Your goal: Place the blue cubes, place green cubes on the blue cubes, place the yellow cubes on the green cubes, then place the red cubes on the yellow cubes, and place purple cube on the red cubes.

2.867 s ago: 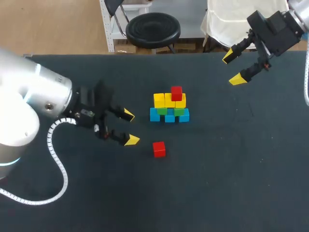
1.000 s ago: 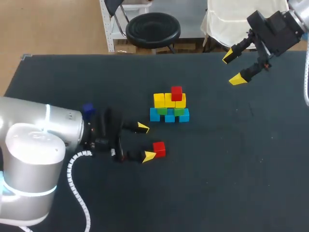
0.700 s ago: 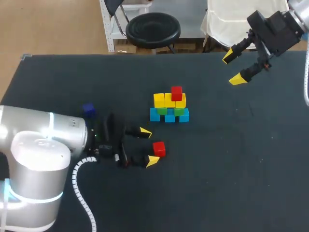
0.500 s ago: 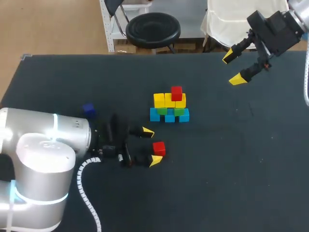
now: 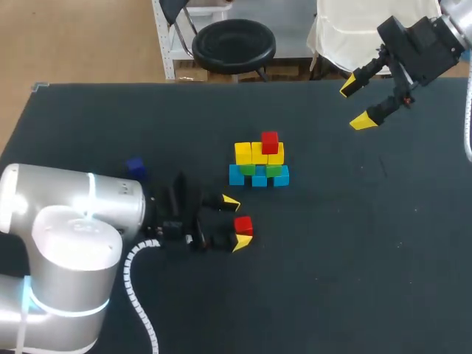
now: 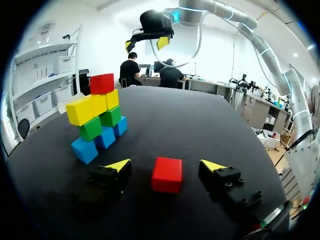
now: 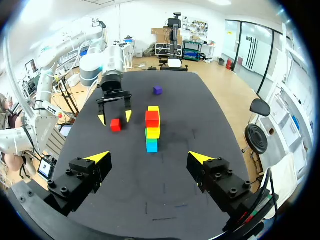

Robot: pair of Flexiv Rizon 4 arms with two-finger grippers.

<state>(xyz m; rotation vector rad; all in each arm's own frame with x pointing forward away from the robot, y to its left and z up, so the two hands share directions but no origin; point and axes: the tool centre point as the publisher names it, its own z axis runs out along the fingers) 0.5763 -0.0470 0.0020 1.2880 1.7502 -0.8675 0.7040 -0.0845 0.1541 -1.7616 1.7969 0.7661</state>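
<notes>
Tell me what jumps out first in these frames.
The colourful cube stack in the middle of the table: blue at the bottom, then green, yellow, and one red on top. Nearer the robot, a loose red cube sits between the open fingers of the left tool, touching neither. The right tool hangs open above the far right side.

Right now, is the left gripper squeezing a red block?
No, the red block sits between the open fingers of the left gripper, touching neither.
</notes>
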